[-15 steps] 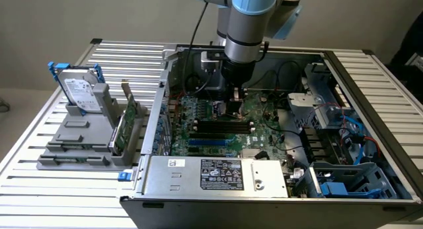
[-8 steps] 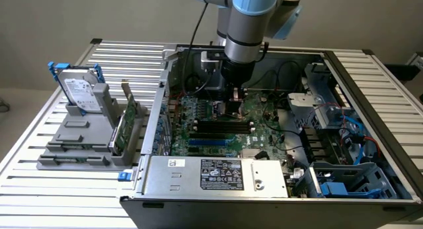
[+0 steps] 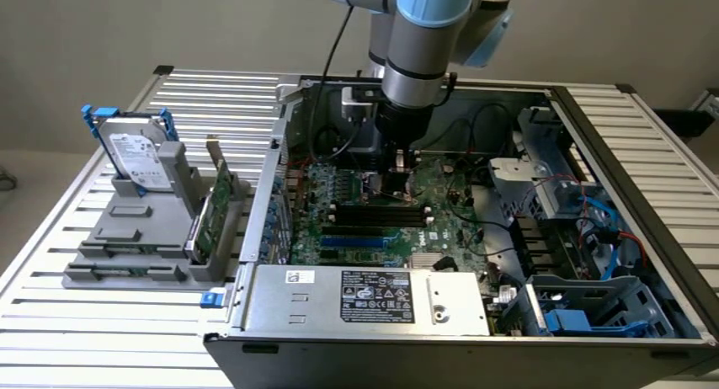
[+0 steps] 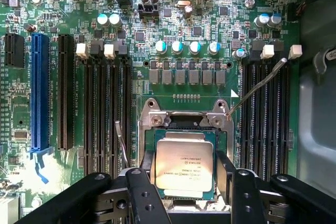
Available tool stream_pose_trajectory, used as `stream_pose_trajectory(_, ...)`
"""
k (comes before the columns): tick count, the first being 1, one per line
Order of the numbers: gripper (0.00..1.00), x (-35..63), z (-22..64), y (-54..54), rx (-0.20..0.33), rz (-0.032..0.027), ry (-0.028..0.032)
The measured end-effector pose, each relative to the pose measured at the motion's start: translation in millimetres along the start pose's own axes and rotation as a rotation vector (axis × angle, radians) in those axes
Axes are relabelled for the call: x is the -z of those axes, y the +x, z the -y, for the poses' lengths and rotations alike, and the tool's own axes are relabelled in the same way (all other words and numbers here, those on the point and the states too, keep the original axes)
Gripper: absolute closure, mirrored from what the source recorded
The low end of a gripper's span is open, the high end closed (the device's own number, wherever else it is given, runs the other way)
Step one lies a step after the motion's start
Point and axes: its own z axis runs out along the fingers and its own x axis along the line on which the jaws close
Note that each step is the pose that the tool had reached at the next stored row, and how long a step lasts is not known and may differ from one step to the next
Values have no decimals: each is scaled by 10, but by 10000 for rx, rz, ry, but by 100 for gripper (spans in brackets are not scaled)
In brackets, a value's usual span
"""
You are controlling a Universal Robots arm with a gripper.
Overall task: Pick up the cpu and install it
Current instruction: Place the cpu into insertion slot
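Observation:
The cpu [image 4: 184, 163], a small square chip with a silvery-beige metal top, lies level over the opening of the metal-framed socket [image 4: 149, 116] on the green motherboard [image 4: 210, 72]. My gripper [image 4: 185, 174] straddles it, with a dark finger [image 4: 147, 169] pressed against each of two opposite edges, so it is shut on the chip. I cannot tell whether the chip is seated or just above the socket. The socket's thin lever [image 4: 257, 87] stands raised. In the exterior view the gripper [image 3: 402, 166] reaches straight down into the open computer case [image 3: 629, 153].
Black memory slots [image 4: 105, 114] flank the socket on both sides, with a blue slot [image 4: 39, 87] further out. A silver power supply [image 3: 371, 296] fills the case's front. A hard drive [image 3: 135, 157] stands in a grey holder [image 3: 135, 246] at the exterior view's left.

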Motion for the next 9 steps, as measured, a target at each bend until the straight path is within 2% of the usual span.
stream_pose_trajectory(9, 45, -4, 22, 0, 0, 2, 0)
